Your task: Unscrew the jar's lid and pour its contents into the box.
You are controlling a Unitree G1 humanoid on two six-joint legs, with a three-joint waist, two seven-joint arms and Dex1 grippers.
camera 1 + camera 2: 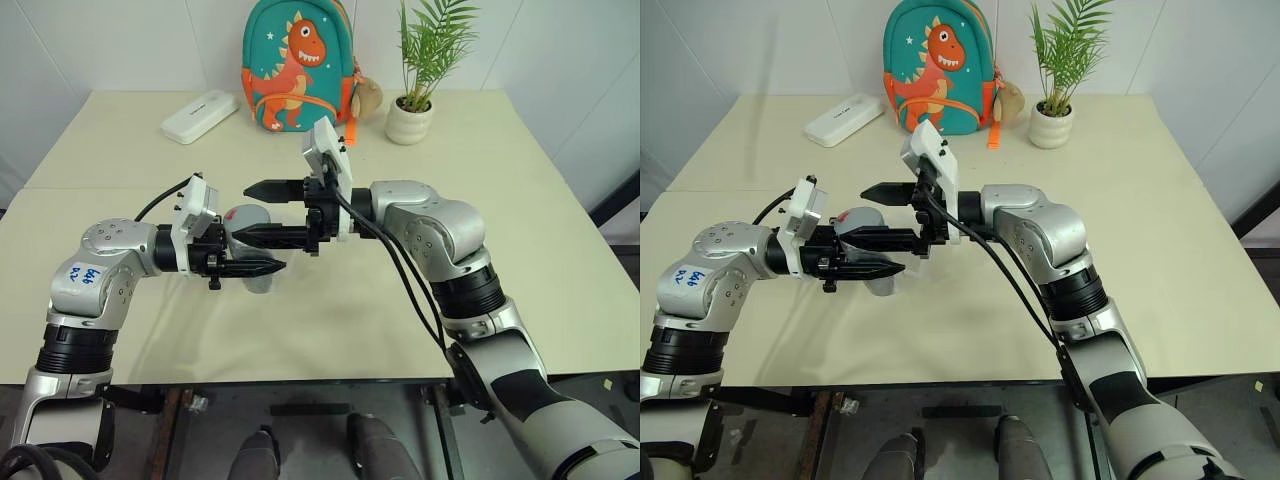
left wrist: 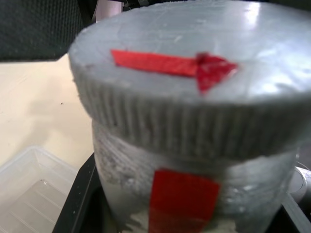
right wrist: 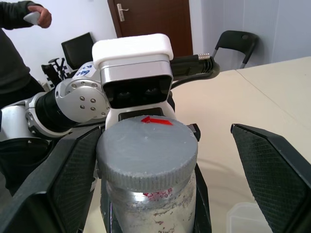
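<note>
Above the near middle of the table (image 1: 520,200), the jar (image 2: 194,194) stands upright, lid (image 3: 147,145) still screwed on, pinched at its body by the left gripper (image 1: 262,267). Its long axis runs vertically, and the right gripper (image 1: 262,212) reaches in level from the right, fingers spread wide to either side of the lid without touching it; judged from this, that arm does the unscrewing. Both wrist views show a red arrow on the lid, and the left one a red stripe down the jar. Low in the left wrist view lies the clear box (image 2: 29,189), which the head views hide behind the arms
</note>
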